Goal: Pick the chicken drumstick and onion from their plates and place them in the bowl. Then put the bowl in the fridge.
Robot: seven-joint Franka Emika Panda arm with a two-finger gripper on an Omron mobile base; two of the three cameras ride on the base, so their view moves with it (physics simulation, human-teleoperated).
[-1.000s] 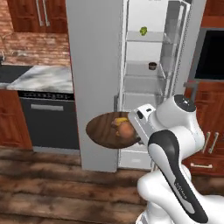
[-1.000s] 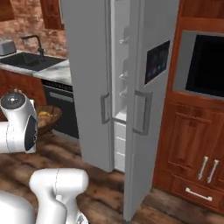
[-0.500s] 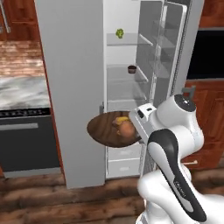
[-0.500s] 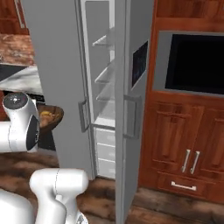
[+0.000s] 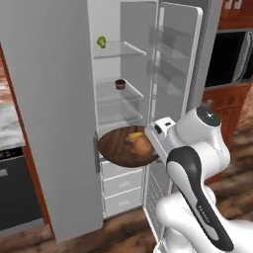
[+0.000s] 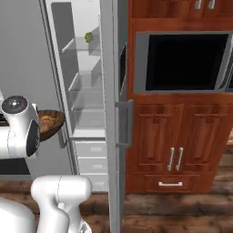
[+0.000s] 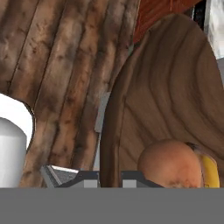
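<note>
Gripper tips mostly cut off at the bottom of the hand view; only two dark stubs show, one either side of the bowl rim, so it's pinched together on that rim. In the left base view the white hand block covers the grip point and the bowl's right edge. In the right base view the arm's wrist hides most of the bowl; just a brown wedge w/ a yellow bit shows.

Fridge stands open, white inside, glass shelves, drawers at the bottom. Small green item on the top shelf, small dark item one shelf lower; can't tell what either is. Wood-plank floor below the fridge. Right of the fridge: red-brown cabinets w/ a black built-in oven above them.

Bowl is held level in front of the fridge opening, just above the drawers, under the dark item's shelf. Inside it, at the gripper side: onion, and touching it the chicken drumstick. In the hand view the onion sits just beyond the fingertips, drumstick a yellow sliver past it.
</note>
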